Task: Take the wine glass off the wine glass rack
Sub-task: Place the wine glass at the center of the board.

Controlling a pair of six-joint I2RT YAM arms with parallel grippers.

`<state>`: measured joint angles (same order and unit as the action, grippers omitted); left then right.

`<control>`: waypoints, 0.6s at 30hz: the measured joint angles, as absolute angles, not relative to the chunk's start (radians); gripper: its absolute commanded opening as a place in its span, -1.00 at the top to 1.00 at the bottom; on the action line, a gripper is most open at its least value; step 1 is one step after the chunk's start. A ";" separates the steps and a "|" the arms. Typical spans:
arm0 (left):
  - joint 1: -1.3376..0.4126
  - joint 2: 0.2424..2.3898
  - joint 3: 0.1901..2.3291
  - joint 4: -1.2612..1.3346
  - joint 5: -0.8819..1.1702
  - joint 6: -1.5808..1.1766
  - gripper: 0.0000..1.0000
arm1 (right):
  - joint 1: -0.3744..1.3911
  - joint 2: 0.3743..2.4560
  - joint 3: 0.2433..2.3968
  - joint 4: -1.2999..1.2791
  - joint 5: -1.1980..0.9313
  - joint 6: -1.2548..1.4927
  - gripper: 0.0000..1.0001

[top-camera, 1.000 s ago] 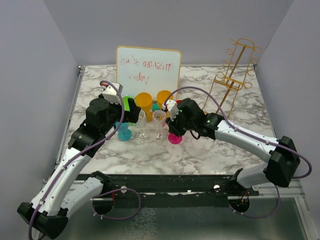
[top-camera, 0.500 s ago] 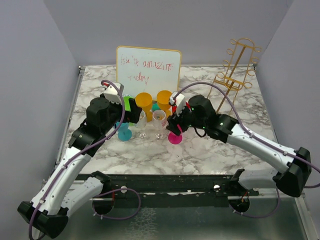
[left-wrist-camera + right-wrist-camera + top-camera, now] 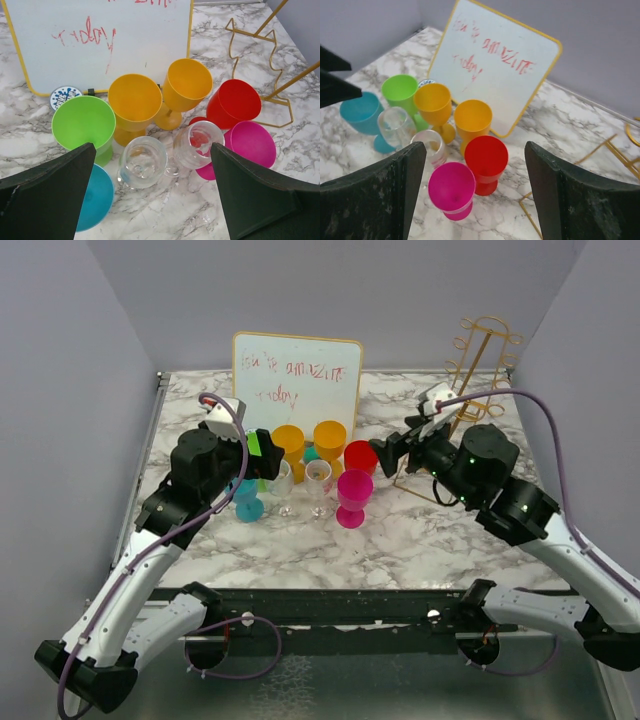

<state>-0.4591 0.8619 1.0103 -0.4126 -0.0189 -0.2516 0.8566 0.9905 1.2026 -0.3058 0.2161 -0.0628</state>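
Wine glass rack (image 3: 480, 348): tall gold thin-wire stand with curled loop hooks up both sides, upright at the 2 o'clock corner of the marble table (image 3: 420, 540). Wine glass (image 3: 353, 490): opaque magenta, upright on its foot near the table's centre, at 8 o'clock from the rack and well apart from it.

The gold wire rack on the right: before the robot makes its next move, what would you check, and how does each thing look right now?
1. Right gripper open and empty: ok.
2. Pink glass upright on the table, apart from the right gripper: ok.
3. Left gripper open and empty: ok.
4. No glass left hanging on the wine glass rack: ok. None shows on the hooks.
5. Right arm clear of the rack: cannot tell.
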 measured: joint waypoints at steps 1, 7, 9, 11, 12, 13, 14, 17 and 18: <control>-0.459 0.863 1.010 -0.413 -0.020 -0.252 -0.98 | 0.857 0.982 1.222 -0.330 0.254 -0.047 -0.73; -0.459 0.864 1.010 -0.413 -0.021 -0.254 -0.98 | 0.857 0.947 1.259 -0.500 0.382 0.085 -0.95; -0.459 0.866 1.011 -0.413 -0.023 -0.254 -0.98 | 0.856 0.946 1.262 -0.557 0.405 0.107 -0.99; -0.459 0.876 1.023 -0.419 -0.024 -0.254 -0.98 | 0.842 0.971 1.288 -0.618 0.426 0.114 -1.00; -0.459 0.884 1.030 -0.420 -0.025 -0.254 -0.98 | 0.827 0.987 1.306 -0.641 0.424 0.117 -1.00; -0.459 0.892 1.039 -0.424 -0.027 -0.254 -0.98 | 0.803 1.005 1.315 -0.651 0.411 0.120 -1.00; -0.459 0.901 1.047 -0.428 -0.029 -0.254 -0.98 | 0.769 1.018 1.315 -0.656 0.385 0.124 -1.00; -0.459 0.916 1.059 -0.437 -0.047 -0.254 -0.98 | 0.627 1.032 1.262 -0.656 0.286 0.140 -1.00; -0.459 0.917 1.059 -0.441 -0.055 -0.254 -0.98 | 0.576 1.031 1.232 -0.656 0.252 0.145 -1.00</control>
